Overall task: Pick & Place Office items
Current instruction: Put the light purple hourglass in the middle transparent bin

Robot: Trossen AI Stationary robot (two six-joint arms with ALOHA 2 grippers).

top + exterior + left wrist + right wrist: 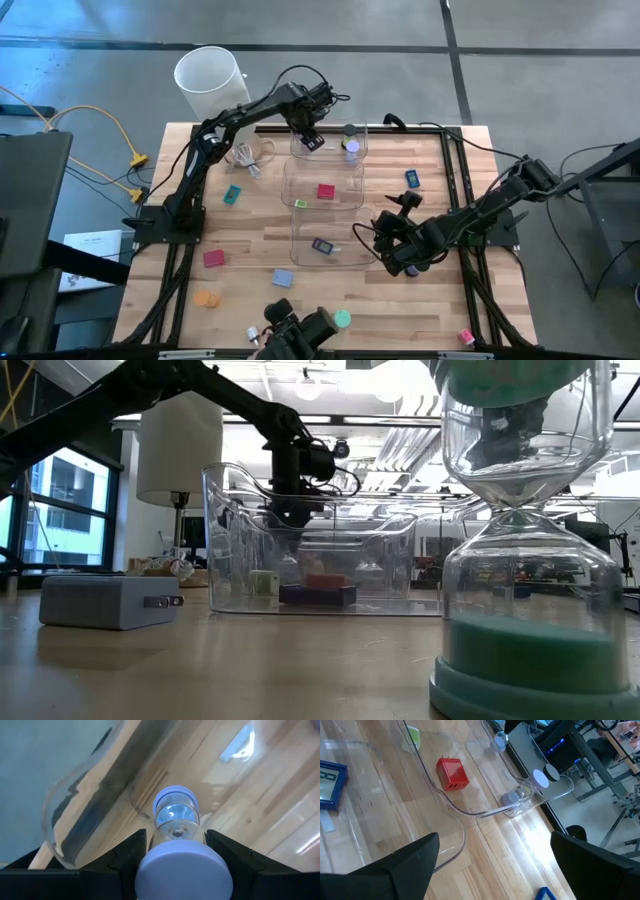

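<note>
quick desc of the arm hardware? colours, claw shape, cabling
Two matching arms, dark throughout, near black, built of slim jointed links on dark base frames. Left claw and right claw each end in two flat, angular black fingers. Thin black cables loop loosely off the left arm's wrist and run along the right arm. Small white markings can be made out on the left arm.

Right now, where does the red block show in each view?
High view: red block, centre, inside the middle clear bin.
Low view: red block, centre, low behind the bin's wall.
Left wrist view: not in it.
Right wrist view: red block, upper left of centre.
Shared landmark: that clear bin.
</note>
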